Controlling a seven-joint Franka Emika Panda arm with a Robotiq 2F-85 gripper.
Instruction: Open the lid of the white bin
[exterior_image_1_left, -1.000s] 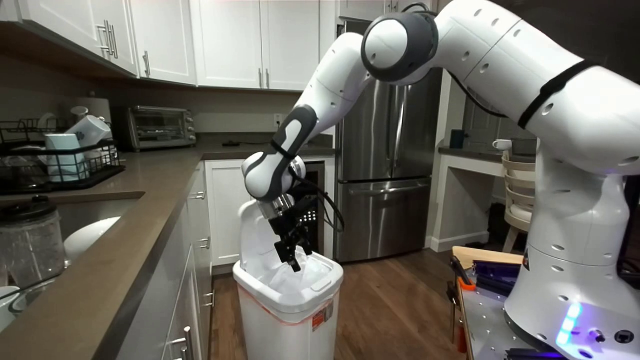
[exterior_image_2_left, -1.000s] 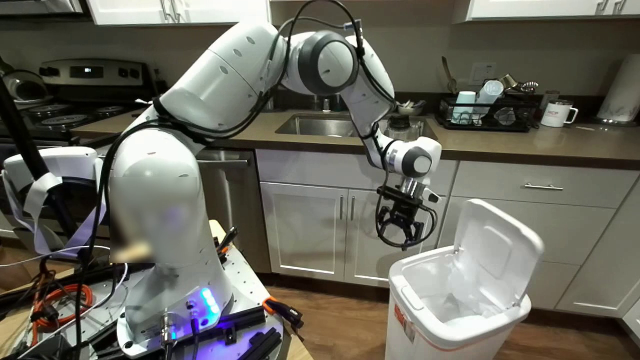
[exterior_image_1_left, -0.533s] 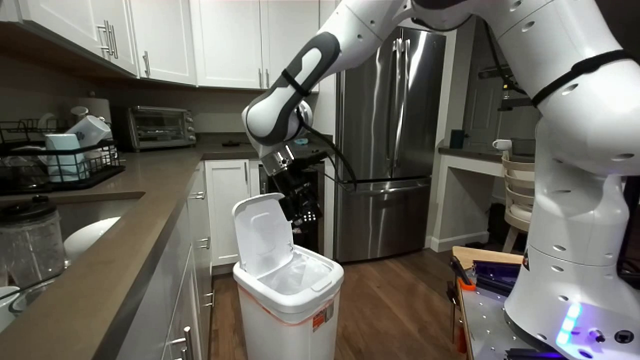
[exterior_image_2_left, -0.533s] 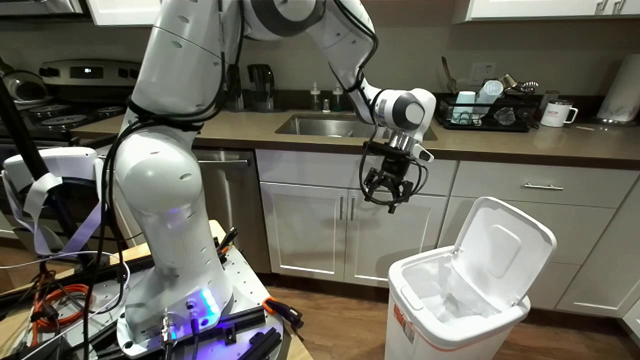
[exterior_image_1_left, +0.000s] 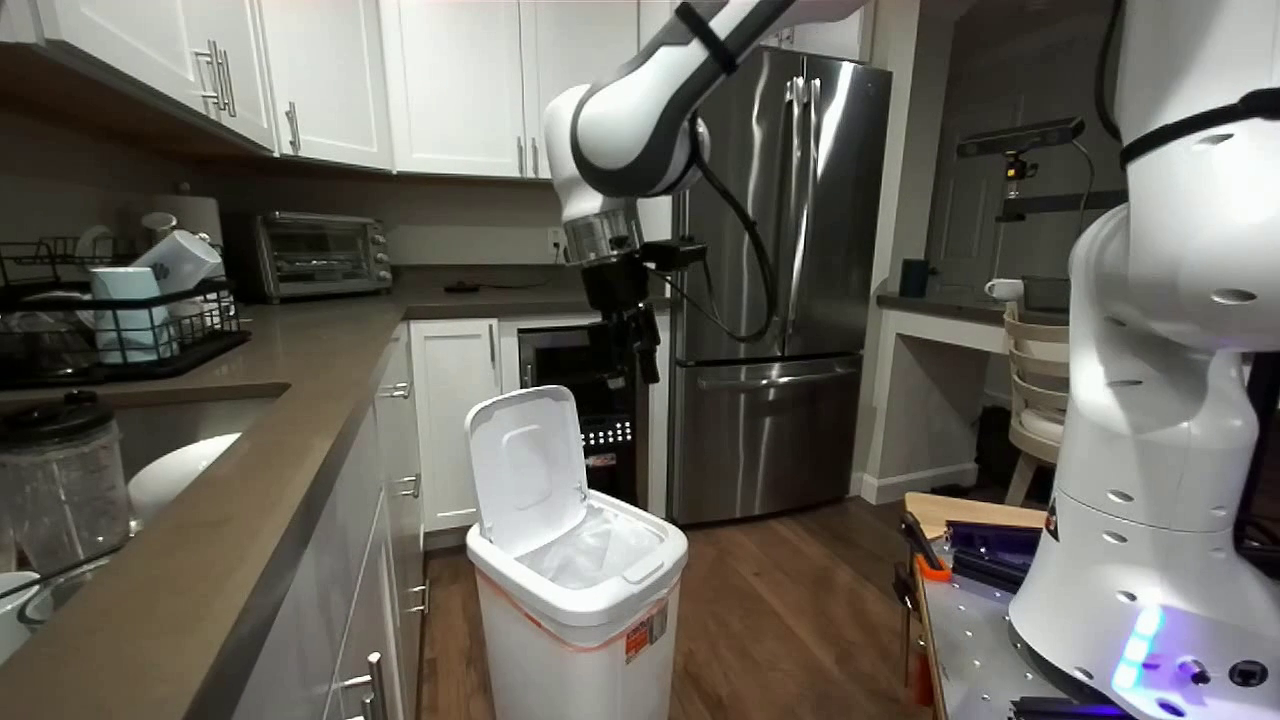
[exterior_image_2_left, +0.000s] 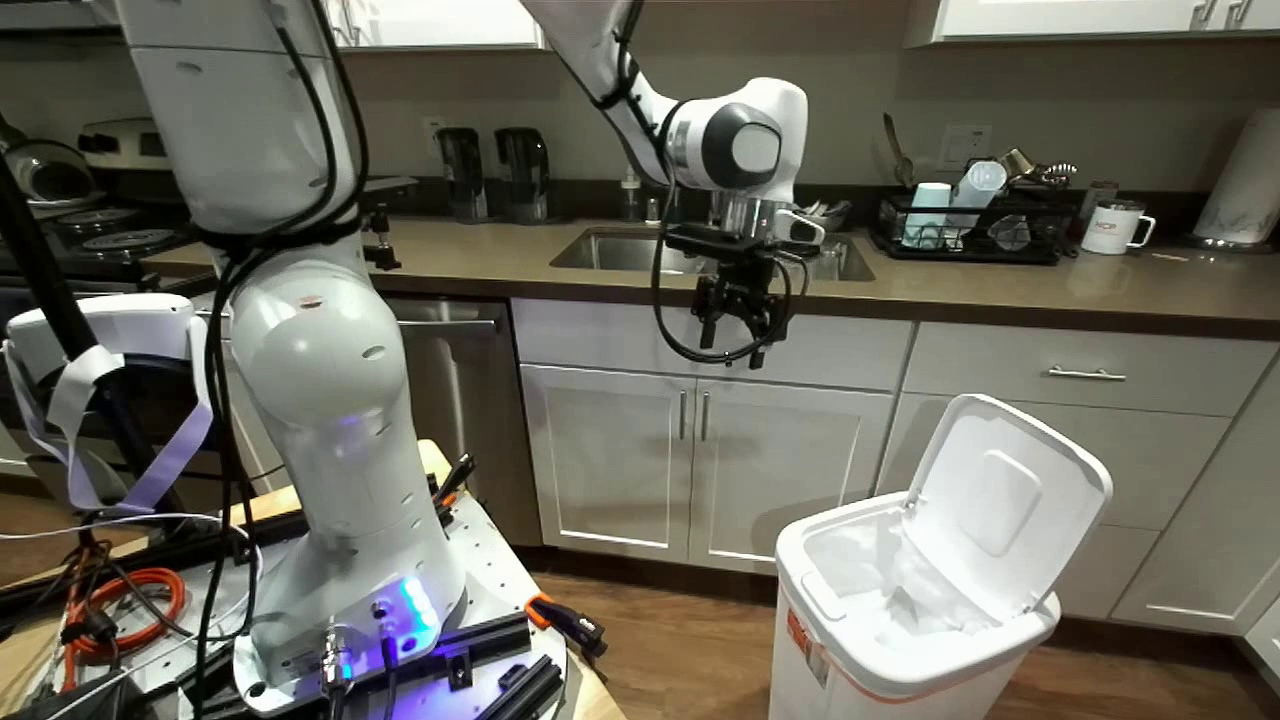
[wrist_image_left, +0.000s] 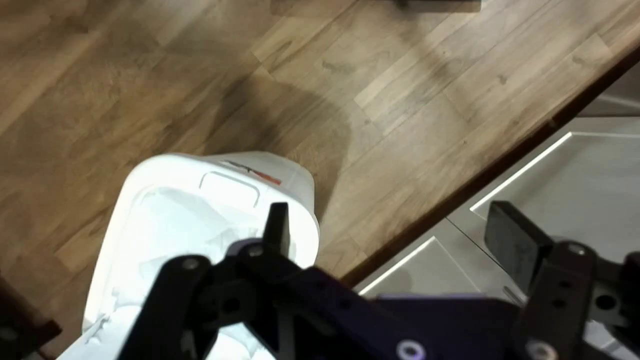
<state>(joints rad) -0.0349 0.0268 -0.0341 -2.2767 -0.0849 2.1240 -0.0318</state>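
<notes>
The white bin stands on the floor in both exterior views (exterior_image_1_left: 540, 650) (exterior_image_2_left: 800, 685), with a red-orange mark on its front and a translucent liner inside. Its lid (exterior_image_1_left: 528, 468) stands raised and leans back on its hinge; it also shows in an exterior view (exterior_image_2_left: 1010, 505). My gripper (exterior_image_1_left: 640, 365) hangs in the air above and apart from the bin, to the bin's left in an exterior view (exterior_image_2_left: 733, 347). In the wrist view the fingers (wrist_image_left: 390, 222) are wide apart with nothing between them. The bin's rim (wrist_image_left: 165, 172) shows at lower left, partly hidden by the left finger.
A counter (exterior_image_2_left: 1000, 290) with a sink (exterior_image_2_left: 650, 255) and a black dish rack (exterior_image_2_left: 965, 225) runs along the cabinets (exterior_image_2_left: 610, 450). A steel refrigerator (exterior_image_1_left: 770, 430) stands behind. Wooden floor (wrist_image_left: 350, 100) lies around the bin.
My gripper has risen from over the bin's opening and pulled back from the raised lid. The lid leans slightly further back than one second ago and has stayed still for the last half second.
</notes>
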